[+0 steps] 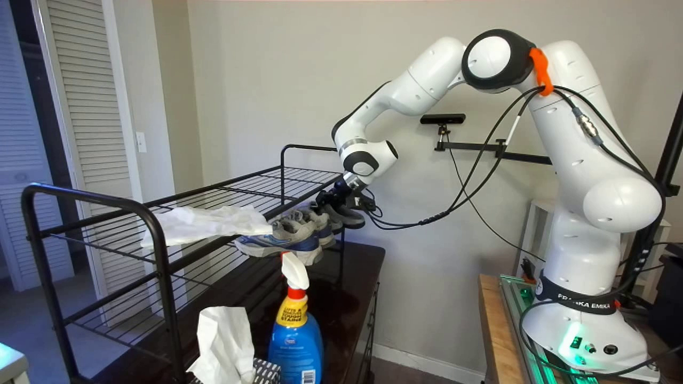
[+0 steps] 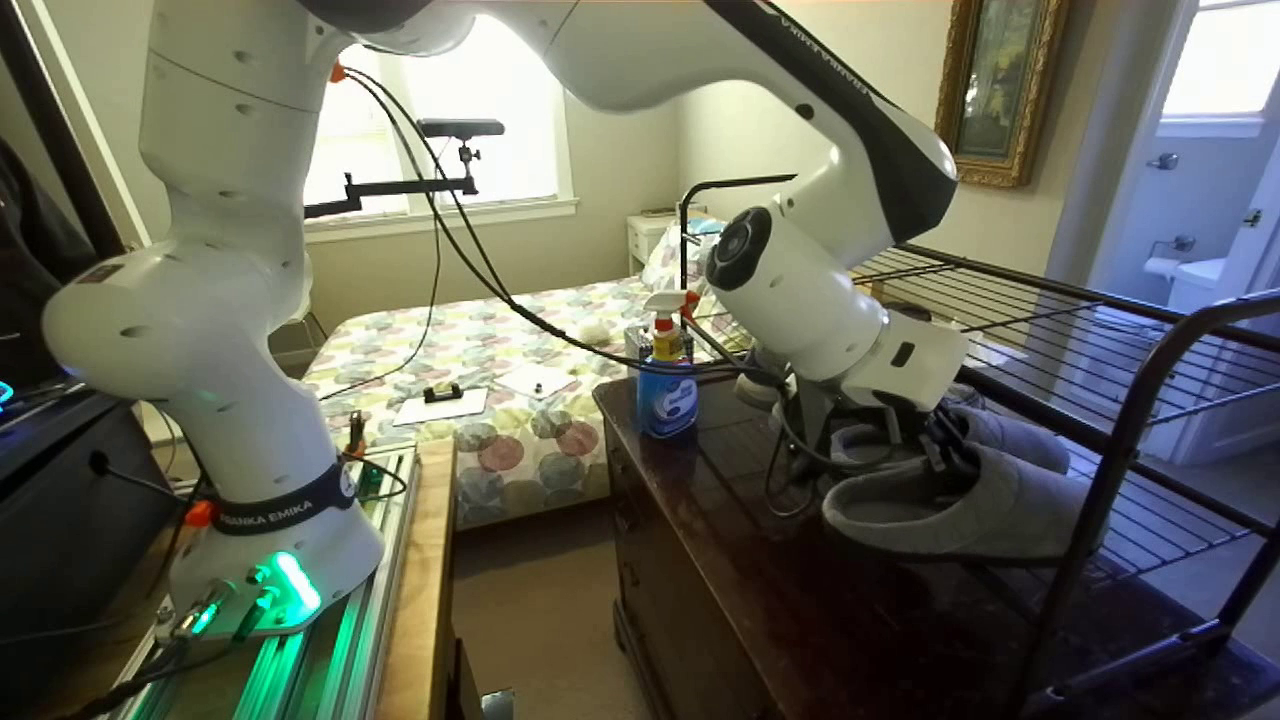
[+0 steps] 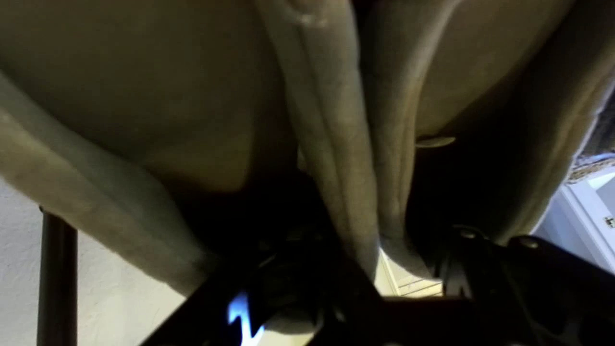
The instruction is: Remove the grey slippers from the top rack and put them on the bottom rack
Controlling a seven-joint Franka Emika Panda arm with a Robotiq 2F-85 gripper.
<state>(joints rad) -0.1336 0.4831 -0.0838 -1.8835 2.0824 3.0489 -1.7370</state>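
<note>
Slippers: side-by-side pair, right of centre in an exterior view — lower than the top rack, judged to sit on the bottom rack.
Slipper long axis: left to right across that view, toes right, open heels left.
Claw: directly over the pair, jaws parted, one down each opening, inner walls between — looks released.
Coming claw move: likely slight, staying over the pair, jaws closing again.

Matt grey cloth slippers, smooth black metal top rack, glossy wooden dresser
</note>
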